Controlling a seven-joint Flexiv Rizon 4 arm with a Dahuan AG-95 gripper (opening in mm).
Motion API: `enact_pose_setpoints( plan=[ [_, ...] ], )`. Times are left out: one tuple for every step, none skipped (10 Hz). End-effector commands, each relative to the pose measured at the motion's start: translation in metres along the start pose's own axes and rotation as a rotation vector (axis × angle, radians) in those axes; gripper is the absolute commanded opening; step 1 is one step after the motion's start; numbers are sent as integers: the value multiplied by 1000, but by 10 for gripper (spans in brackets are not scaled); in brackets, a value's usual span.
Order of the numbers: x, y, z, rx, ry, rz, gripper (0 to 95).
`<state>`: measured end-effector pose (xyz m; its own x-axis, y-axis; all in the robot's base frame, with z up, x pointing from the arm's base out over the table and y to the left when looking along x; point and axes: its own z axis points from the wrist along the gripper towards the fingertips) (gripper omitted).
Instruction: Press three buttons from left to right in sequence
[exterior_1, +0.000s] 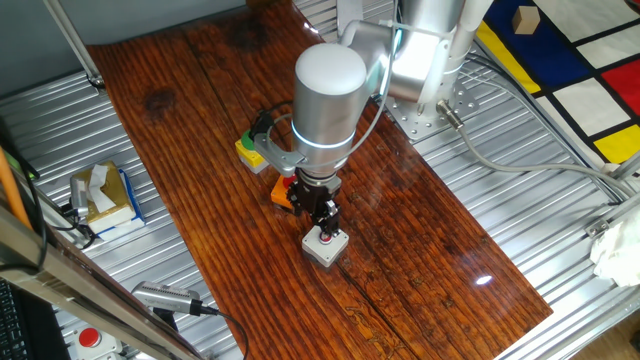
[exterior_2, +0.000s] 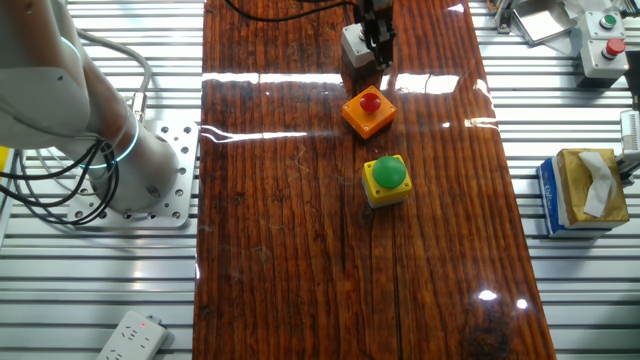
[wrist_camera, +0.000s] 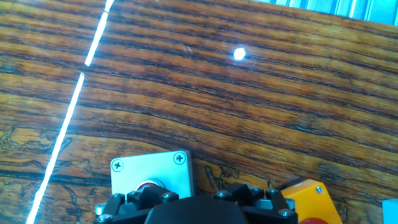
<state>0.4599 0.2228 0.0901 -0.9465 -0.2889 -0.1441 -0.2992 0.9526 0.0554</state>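
Observation:
Three button boxes lie in a row on the wooden table (exterior_2: 280, 260). The yellow box with a green button (exterior_2: 386, 180) and the orange box with a red button (exterior_2: 368, 110) stand free. My gripper (exterior_1: 325, 225) hangs straight over the grey box (exterior_1: 325, 248), its fingers shut together with the tips on or just above that box's red button (exterior_1: 326, 238). In the hand view the grey box (wrist_camera: 152, 174) is at the bottom edge, its red button (wrist_camera: 148, 185) half hidden by my gripper's body, and the orange box (wrist_camera: 308, 194) is to its right. My arm partly hides the yellow box (exterior_1: 250, 150) and the orange box (exterior_1: 282, 192).
A tissue box (exterior_2: 585, 190) sits on the metal bench beside the wood. A white box with red and green buttons (exterior_2: 605, 40) stands at the far corner. The arm's base (exterior_2: 150, 185) is bolted beside the table, and a power strip (exterior_2: 130, 335) lies near it.

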Motion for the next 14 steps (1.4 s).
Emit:
enact_pose_setpoints(
  plan=[
    [0, -1, 0, 2, 1, 1, 760],
    [-1, 0, 0, 1, 0, 1, 760],
    [-1, 0, -1, 1, 0, 1, 760],
    [-1, 0, -1, 1, 1, 0, 760],
    [0, 0, 0, 2, 1, -1, 760],
    [0, 0, 0, 3, 2, -2, 760],
    [-1, 1, 1, 6, 3, -1, 760],
    [-1, 2, 2, 8, 4, 0, 760],
    [-2, 3, 3, 8, 5, 0, 760],
    [-2, 3, 3, 8, 6, 0, 760],
    [-2, 3, 4, 8, 8, -2, 760],
    [-1, 3, 4, 11, 9, -3, 760],
    [-1, 3, 5, 11, 8, -1, 760],
    [-1, 2, 7, 10, 5, 1, 760]
  ],
)
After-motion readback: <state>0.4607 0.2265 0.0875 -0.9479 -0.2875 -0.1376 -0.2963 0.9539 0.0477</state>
